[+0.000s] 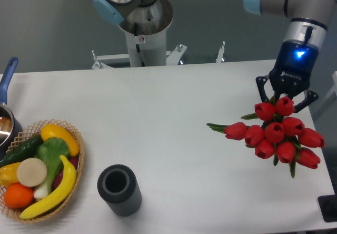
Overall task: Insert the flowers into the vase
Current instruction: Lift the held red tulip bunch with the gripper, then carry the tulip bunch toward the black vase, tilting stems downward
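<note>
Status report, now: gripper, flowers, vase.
Gripper at the flowers, closure hidden by buds. Vase upright, empty, far across table. Path between clear.

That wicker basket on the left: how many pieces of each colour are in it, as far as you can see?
In the wicker basket:
Yellow: 3, including the banana
Green: 2, cucumber and leafy vegetable
Orange: 1
Cream disc: 1
Total: 7 clearly visible; a dark reddish piece is mostly hidden.
</note>
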Robot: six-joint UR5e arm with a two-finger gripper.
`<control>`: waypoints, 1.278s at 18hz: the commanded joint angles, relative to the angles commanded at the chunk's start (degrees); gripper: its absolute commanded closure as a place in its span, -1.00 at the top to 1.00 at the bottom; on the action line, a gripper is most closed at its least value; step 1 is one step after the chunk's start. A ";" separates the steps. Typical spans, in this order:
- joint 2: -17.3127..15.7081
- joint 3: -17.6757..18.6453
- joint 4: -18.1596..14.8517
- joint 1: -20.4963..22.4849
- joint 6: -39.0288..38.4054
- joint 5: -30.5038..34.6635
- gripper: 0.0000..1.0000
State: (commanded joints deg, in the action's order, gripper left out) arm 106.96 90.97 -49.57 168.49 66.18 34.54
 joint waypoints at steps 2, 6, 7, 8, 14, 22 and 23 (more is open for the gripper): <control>-0.35 0.52 0.44 -0.26 0.09 0.09 -0.69; -0.35 0.53 0.62 -0.26 0.00 0.00 -0.69; -0.35 0.53 0.62 -0.35 0.00 0.00 -0.69; -0.35 0.62 0.70 -0.53 0.00 0.00 -0.69; -0.18 0.53 0.70 -1.40 0.00 0.00 -0.68; 0.97 0.53 2.37 -5.09 0.09 -1.31 -0.68; 1.14 0.44 2.46 -5.71 0.17 -2.71 -0.68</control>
State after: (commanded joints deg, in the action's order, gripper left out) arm 108.10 91.41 -47.11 162.78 66.36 31.83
